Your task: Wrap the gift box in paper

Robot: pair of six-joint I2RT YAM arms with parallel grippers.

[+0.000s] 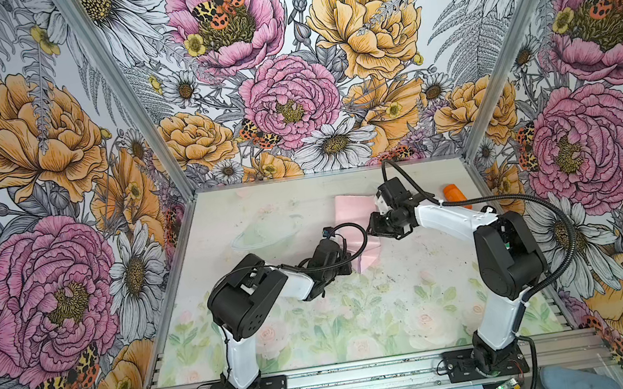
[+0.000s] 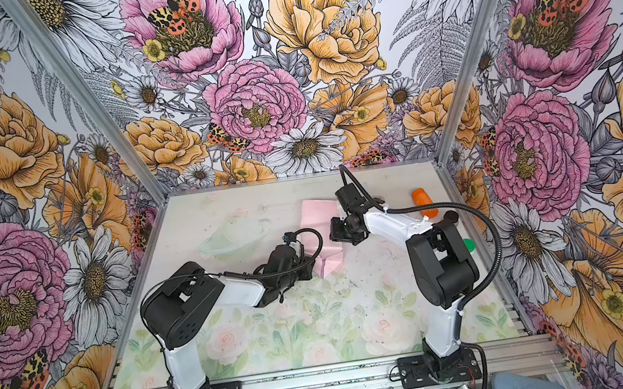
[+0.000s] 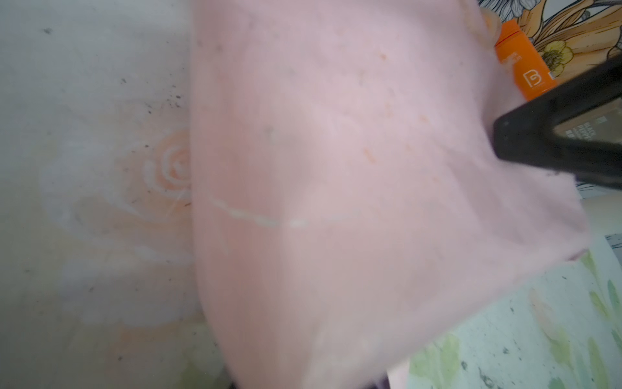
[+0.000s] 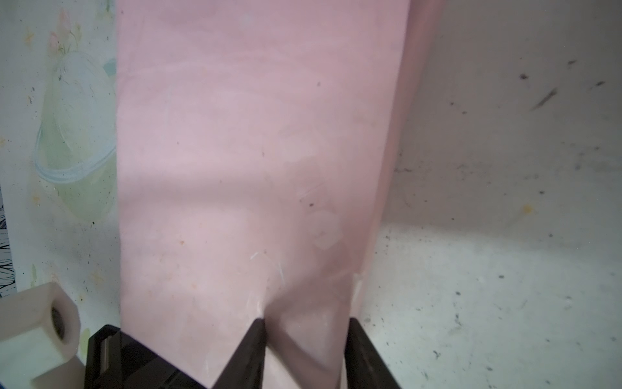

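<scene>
The paper point(image 1: 348, 207) point(image 2: 316, 211) shows its pale pink face, creased and partly raised, between the two grippers at mid-table. The gift box is hidden; no navy surface shows in any view. My left gripper point(image 1: 348, 266) point(image 2: 309, 271) is at the sheet's near edge. In the left wrist view the paper point(image 3: 336, 168) fills much of the frame, blurred, behind a black jaw. My right gripper point(image 1: 373, 231) point(image 2: 333, 235) point(image 4: 306, 323) is at the sheet's right edge. Its two black fingers point(image 4: 255, 340) press either side of a raised fold of paper point(image 4: 235, 134). A right finger point(image 3: 555, 144) shows against the sheet.
An orange bottle point(image 1: 454, 192) point(image 2: 423, 201) point(image 3: 525, 67) lies at the back right. A faded print on the table top shows left of the paper. A green disc point(image 2: 470, 245) lies behind the right arm. A white hexagonal piece point(image 4: 37, 330) is close to the right gripper.
</scene>
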